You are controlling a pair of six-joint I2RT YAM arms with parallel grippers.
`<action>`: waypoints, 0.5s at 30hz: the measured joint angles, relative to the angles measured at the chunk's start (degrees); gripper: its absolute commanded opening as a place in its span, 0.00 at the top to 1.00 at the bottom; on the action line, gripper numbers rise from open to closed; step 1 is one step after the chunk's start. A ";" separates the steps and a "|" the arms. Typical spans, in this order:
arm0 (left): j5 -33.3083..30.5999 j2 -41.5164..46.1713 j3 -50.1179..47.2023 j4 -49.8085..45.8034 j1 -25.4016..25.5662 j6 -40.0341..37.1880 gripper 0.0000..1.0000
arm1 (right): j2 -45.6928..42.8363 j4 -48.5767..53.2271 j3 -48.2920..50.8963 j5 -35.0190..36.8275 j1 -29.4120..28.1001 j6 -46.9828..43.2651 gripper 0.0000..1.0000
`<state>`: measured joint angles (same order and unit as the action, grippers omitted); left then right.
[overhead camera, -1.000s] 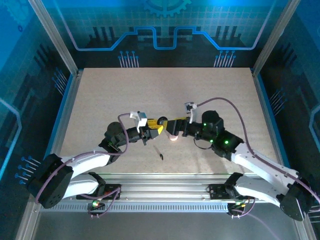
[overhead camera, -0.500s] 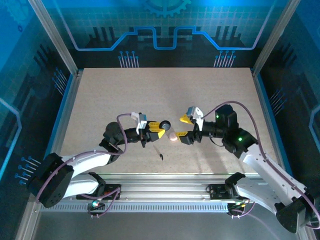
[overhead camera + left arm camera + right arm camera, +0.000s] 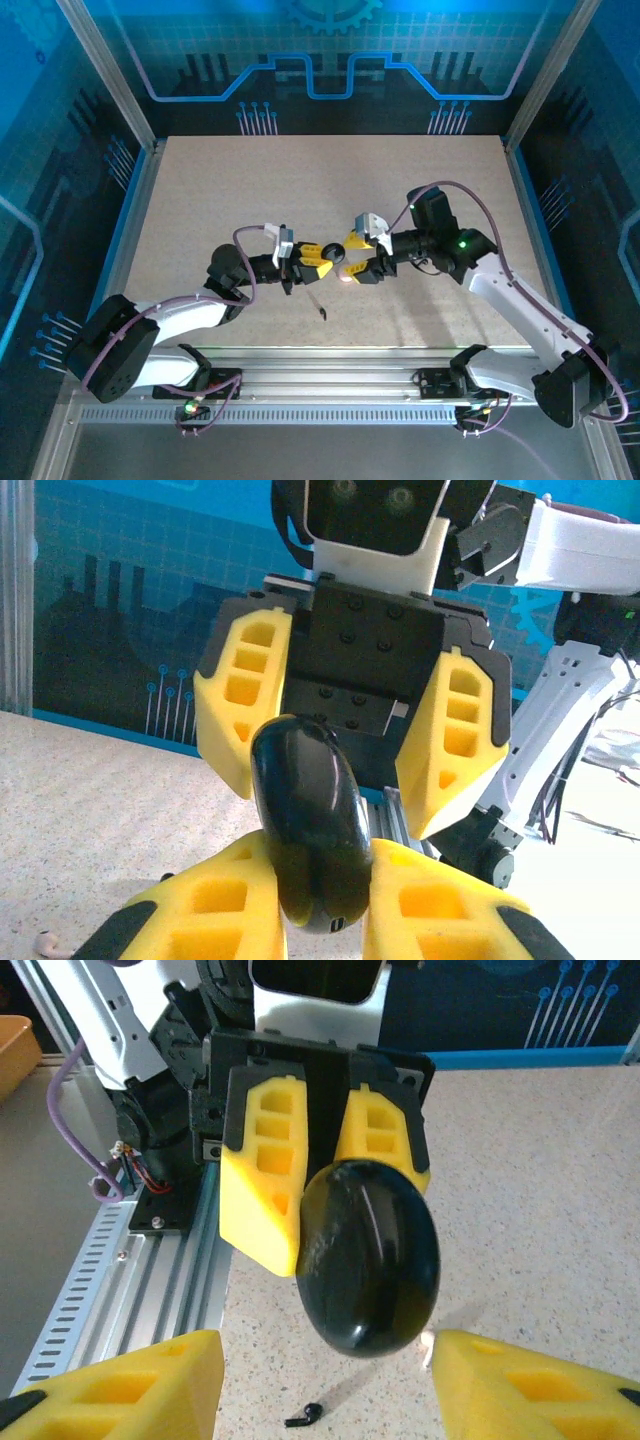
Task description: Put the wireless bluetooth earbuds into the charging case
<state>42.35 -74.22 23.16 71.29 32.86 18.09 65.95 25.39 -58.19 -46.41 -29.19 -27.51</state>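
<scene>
Case (image 3: 305, 820) clamped in left gripper (image 3: 320, 900), between spread jaws of right gripper (image 3: 325, 1355); black earbud (image 3: 305, 1417) on table (image 3: 530, 1160) below.

The top camera looks down from behind on the whole table (image 3: 200, 200). The wrist cameras face each other closely, sharing the black case (image 3: 310, 830).

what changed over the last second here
The right gripper backed off rightward, then came back; its open jaws now flank the black charging case. Nothing grasped or released. The left gripper stays shut on the case; the black earbud lies unmoved.
</scene>
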 measured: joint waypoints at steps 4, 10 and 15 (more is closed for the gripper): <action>0.13 0.26 0.00 -0.02 0.00 -0.11 0.88 | 1.40 0.39 -1.90 -2.12 0.02 -0.74 0.50; 0.46 1.64 0.00 -0.07 0.00 -0.20 0.88 | 3.04 1.75 -4.22 -3.48 0.00 -2.34 0.60; 0.66 1.97 0.00 -0.20 0.00 -0.20 0.88 | 4.13 2.23 -5.27 -3.80 0.00 -2.86 0.70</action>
<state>43.00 -72.25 23.16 71.09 32.86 17.89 70.08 27.62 -63.46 -50.22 -29.19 -30.37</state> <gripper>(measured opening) 0.182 0.339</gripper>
